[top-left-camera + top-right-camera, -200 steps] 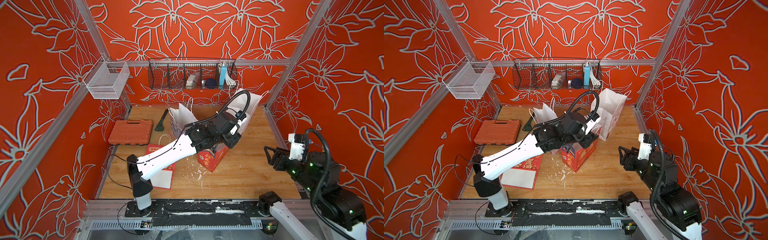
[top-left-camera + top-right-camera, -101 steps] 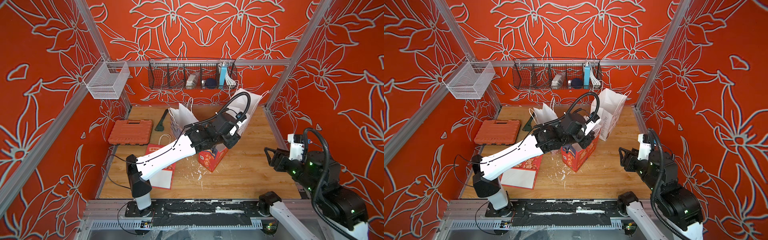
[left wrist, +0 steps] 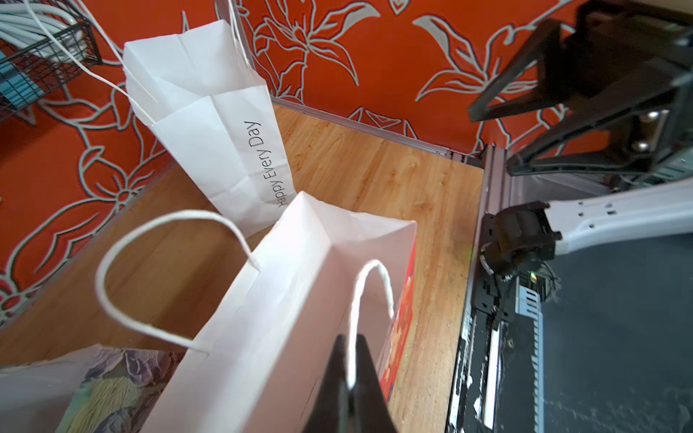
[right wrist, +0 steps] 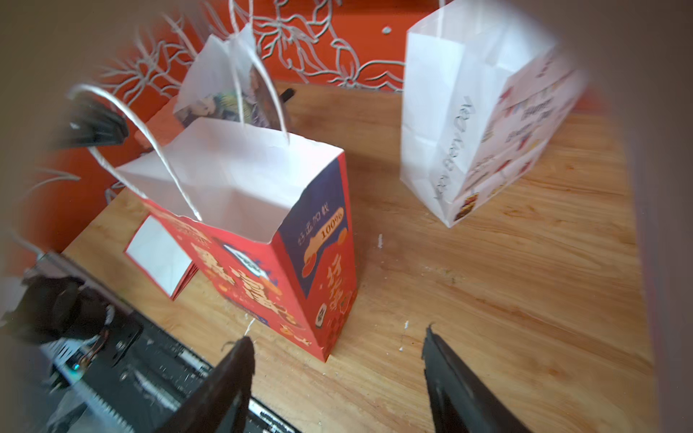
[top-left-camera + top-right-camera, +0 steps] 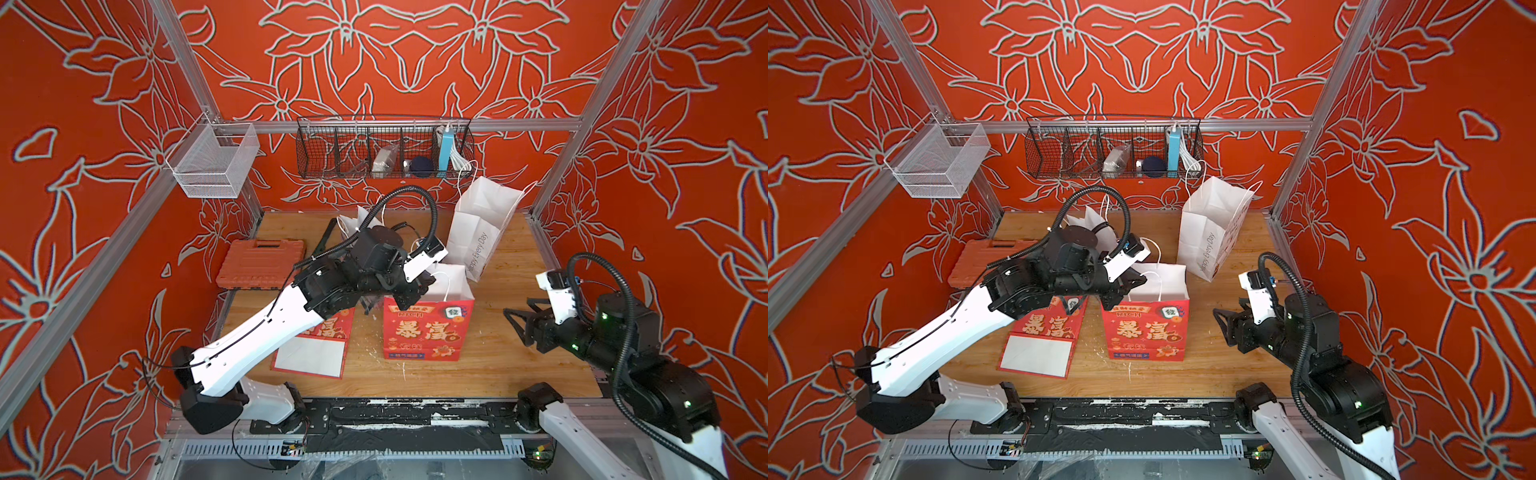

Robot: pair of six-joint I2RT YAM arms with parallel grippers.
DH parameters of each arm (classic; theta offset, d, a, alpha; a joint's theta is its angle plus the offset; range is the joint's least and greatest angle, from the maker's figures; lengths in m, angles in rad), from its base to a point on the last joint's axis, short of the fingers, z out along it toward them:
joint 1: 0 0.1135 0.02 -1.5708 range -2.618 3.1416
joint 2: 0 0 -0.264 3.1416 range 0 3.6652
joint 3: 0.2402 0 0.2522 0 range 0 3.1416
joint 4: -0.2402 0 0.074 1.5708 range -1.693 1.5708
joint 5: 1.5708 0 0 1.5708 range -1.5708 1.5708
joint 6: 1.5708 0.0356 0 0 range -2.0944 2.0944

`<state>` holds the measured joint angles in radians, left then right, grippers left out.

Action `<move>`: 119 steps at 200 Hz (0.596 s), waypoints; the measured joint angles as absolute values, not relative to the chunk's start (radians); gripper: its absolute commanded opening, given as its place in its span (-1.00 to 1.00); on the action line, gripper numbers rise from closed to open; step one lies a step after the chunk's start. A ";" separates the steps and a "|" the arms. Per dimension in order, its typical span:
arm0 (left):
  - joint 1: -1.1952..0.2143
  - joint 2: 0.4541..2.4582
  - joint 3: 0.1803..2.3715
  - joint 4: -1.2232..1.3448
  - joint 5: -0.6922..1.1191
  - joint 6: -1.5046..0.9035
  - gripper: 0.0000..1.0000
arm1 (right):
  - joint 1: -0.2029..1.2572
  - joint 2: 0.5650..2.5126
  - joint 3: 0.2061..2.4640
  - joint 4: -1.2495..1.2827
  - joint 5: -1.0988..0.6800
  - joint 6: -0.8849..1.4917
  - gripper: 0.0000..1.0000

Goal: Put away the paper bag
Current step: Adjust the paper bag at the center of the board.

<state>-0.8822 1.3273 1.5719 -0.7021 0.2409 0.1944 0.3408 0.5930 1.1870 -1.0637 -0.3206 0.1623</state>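
Note:
A red paper bag (image 5: 428, 332) (image 5: 1146, 332) with gold print and a white inside stands open and upright mid-table. My left gripper (image 5: 409, 301) (image 5: 1113, 301) (image 3: 350, 360) reaches over the bag's left top corner and is shut on one of its white cord handles (image 3: 375, 270). The bag's other handle (image 3: 112, 262) loops free. My right gripper (image 5: 517, 322) (image 5: 1225, 320) (image 4: 335, 345) hovers high to the right of the bag (image 4: 262, 225), apart from it. It is open, with only bare wood between its fingers.
A white "Happy Every Day" bag (image 5: 478, 232) stands at the back right. A flat red bag (image 5: 316, 353) lies left of the upright one, and an orange tool case (image 5: 259, 266) sits far left. A black wire basket (image 5: 382, 149) and a white mesh basket (image 5: 212, 160) hang on the frame.
My left gripper has closed on the red bag's cord handle. My right gripper has opened a little wider and moved a little toward the bag.

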 measured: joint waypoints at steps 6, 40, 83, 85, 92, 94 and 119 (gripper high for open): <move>-0.879 1.322 1.568 -0.714 0.256 0.204 -1.00 | 0.341 0.598 1.176 -1.058 -0.353 0.162 0.44; -0.875 1.316 1.538 -0.745 0.302 0.231 -0.64 | 0.341 0.612 1.064 -0.971 -0.529 0.188 0.44; -0.872 1.254 1.451 -0.721 0.308 0.228 0.36 | 0.342 0.584 0.972 -0.925 -0.609 0.265 0.43; -0.871 1.250 1.449 -0.719 0.308 0.219 0.37 | 0.342 0.584 0.972 -0.923 -0.611 0.269 0.43; -0.871 1.229 1.436 -0.708 0.304 0.210 0.42 | 0.342 0.587 0.972 -0.915 -0.613 0.275 0.43; -0.871 1.225 1.434 -0.707 0.303 0.212 0.44 | 0.342 0.588 0.972 -0.913 -0.613 0.278 0.43; -0.869 1.114 1.388 -0.649 0.264 0.146 0.57 | 0.342 0.607 0.992 -0.927 -0.604 0.281 0.45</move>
